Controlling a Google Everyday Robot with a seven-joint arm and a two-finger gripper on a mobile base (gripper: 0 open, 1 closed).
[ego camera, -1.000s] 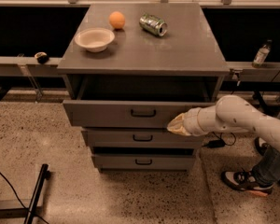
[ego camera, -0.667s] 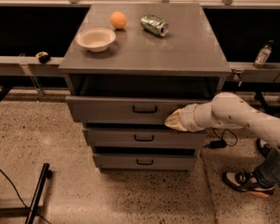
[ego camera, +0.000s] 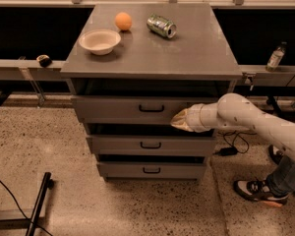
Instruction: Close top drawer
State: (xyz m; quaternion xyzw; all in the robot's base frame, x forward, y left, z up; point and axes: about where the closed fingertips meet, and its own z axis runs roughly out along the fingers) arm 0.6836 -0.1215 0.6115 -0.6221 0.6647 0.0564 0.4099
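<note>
Grey metal top drawer (ego camera: 119,110) with a small black handle (ego camera: 151,108) sits uppermost in the grey cabinet (ego camera: 187,53), pulled partly out, with a dark gap above its front. White robot arm (ego camera: 250,119) reaches in from the right. Its tan-tipped gripper (ego camera: 179,120) is at the drawer front's lower right, right of the handle, seemingly touching; the gripper is shut. Two lower grey drawers (ego camera: 118,145) sit beneath. On the cabinet top: white bowl (ego camera: 100,41), orange ball-like fruit (ego camera: 123,21), silver can (ego camera: 162,26) lying on its side.
</note>
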